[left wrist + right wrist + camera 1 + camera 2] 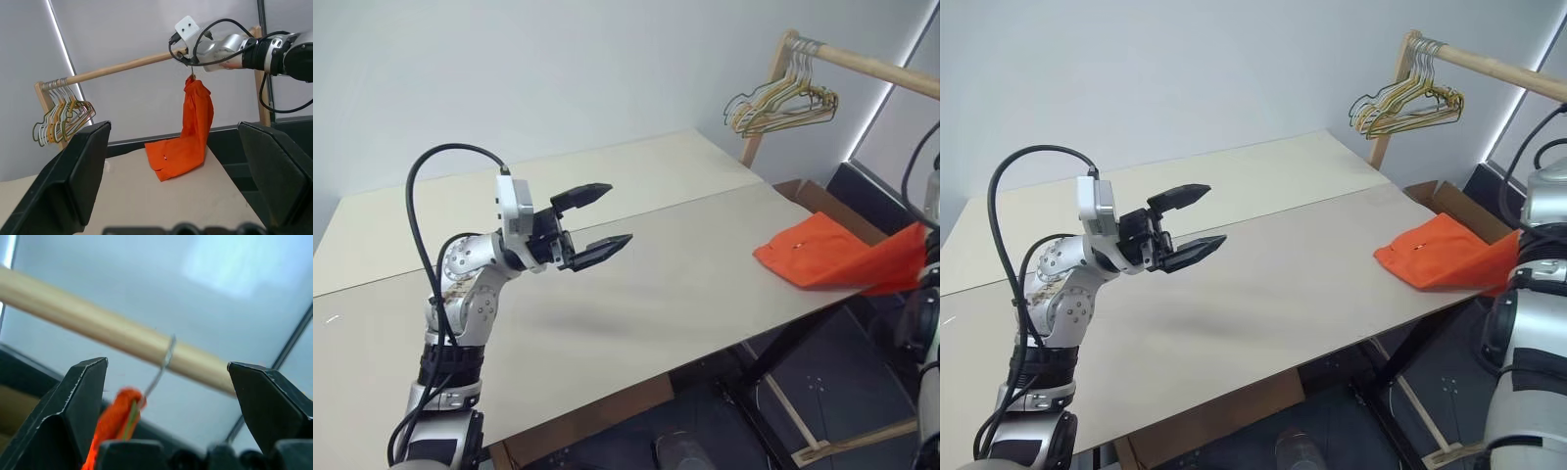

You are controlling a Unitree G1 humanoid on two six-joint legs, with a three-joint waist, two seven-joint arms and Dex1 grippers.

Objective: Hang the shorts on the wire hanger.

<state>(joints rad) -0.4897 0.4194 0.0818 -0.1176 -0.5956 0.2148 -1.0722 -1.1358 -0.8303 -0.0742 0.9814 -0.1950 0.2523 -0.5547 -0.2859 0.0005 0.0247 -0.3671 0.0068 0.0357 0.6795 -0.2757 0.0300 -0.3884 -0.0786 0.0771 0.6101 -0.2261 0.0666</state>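
Right wrist view: our right pincer (166,406) stood wide open, empty, just below the rod (98,330). Between its fingers the hanger (164,362) hooked the rod, the shorts (188,132) trailing onto the table (636,284). That drag risked unhooking it.

Setting of the scene. A pale beige table (636,284) of two abutting panels, with a straight seam between them, stands before a plain light grey-blue wall (558,69). Beyond the table's far right corner rises a wooden garment rack (862,61), its round rail carrying a bunch of yellowish and green wire hangers (781,103) near the upright post. An open cardboard box (1449,201) sits beside the table's right edge. A bright vertical strip of light (891,88) runs down the wall. The floor (822,382) below is dark.
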